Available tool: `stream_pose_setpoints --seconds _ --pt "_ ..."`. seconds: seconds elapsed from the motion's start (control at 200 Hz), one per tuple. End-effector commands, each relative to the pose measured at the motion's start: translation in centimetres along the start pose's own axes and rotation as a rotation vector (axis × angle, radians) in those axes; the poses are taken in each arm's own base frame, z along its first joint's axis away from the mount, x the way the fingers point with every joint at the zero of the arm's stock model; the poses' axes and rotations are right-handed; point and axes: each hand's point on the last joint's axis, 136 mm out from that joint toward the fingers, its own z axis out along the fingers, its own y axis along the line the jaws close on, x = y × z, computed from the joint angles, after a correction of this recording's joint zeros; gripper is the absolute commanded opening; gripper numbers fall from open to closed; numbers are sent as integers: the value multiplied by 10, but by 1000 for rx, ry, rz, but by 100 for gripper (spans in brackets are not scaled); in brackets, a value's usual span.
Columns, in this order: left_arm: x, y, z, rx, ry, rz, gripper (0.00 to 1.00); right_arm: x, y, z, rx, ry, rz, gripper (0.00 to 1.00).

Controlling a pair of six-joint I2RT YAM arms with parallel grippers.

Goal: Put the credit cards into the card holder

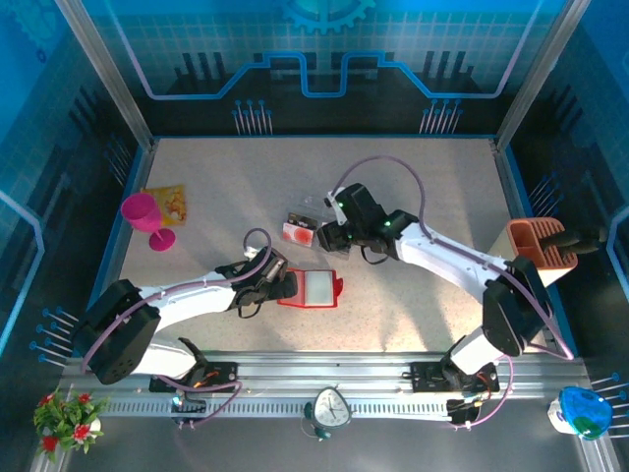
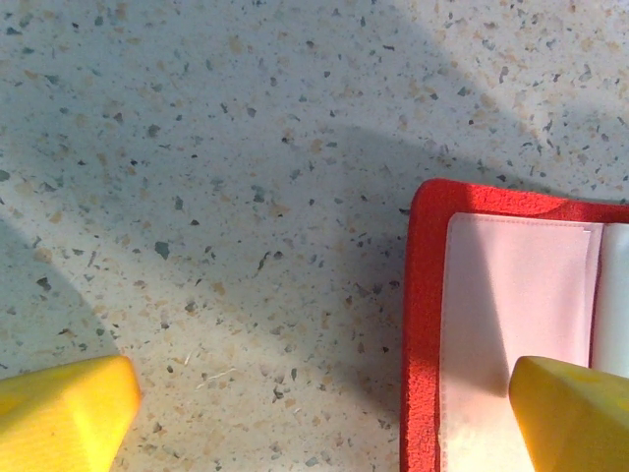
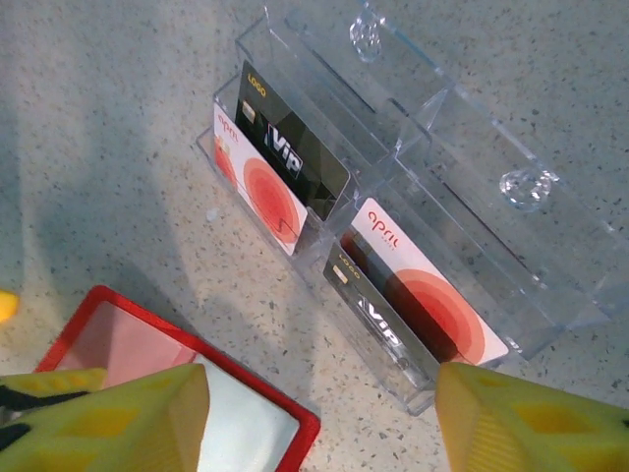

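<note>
— Speckled beige table [image 1: 226, 177] boxed in by blue printed walls, that's the overhead view. Where's the card holder?

— The card holder [image 1: 313, 288] lies open near the middle, red rim, pale inside. The left gripper [image 1: 282, 286] sits at its left edge; from up there I can't judge its jaws.

— And the cards?

— The credit cards [image 1: 298, 232] stand in a clear stand [image 1: 310, 208] just behind the holder, with the right gripper [image 1: 324, 236] beside them. Off to the left there's a pink goblet [image 1: 147, 218] next to a yellow-orange packet [image 1: 165, 202], and an orange-brown rack [image 1: 539, 246] at the right edge.

— What about the left wrist camera?

— The left gripper [image 2: 314, 418] is spread wide with nothing held. One yellow fingertip [image 2: 59, 418] is over bare table. The other is over the pale lining of the card holder [image 2: 423, 324], whose red corner lies between them. Whether that tip presses on the lining, I can't tell.

— Right wrist?

— The right gripper [image 3: 319, 413] has its jaws apart and empty. One fingertip [image 3: 118, 413] overlaps the card holder [image 3: 69, 329] at its near corner. The credit cards [image 3: 295, 157] are upright in the clear stand [image 3: 491, 187]. A black VIP card and a white one with a red disc share one compartment, with a like pair in the compartment beside it. The cards are apart from both fingers.
</note>
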Motion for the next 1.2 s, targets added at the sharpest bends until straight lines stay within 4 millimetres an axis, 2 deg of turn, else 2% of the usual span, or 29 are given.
stream_pose_setpoints --seconds 0.0,0.145,0.265,0.415,0.5,0.57,0.715,0.946,1.071,1.196 --pt "8 4 11 -9 11 11 99 8 -5 11 -1 113 -126 57" --pt "8 5 10 -7 7 8 99 5 -9 26 24 170 -194 52" --pt "7 5 9 -8 5 14 99 -2 -19 35 64 182 -193 51" --pt "5 3 8 -5 4 19 99 -27 -31 28 90 120 -145 52" --pt "6 2 9 -1 6 17 99 -39 -46 24 135 102 -119 53" --pt "5 2 9 -2 6 17 99 -44 -62 24 190 106 -99 58" --pt "4 0 10 1 8 19 99 -42 -86 34 234 148 -74 65" --pt "3 -2 11 -2 11 24 99 -34 -97 55 212 198 -76 65" --pt "4 -1 12 -4 14 22 99 -24 -102 62 196 223 -50 63" --pt "4 -1 12 -4 12 19 99 -16 -109 61 187 228 -18 55"
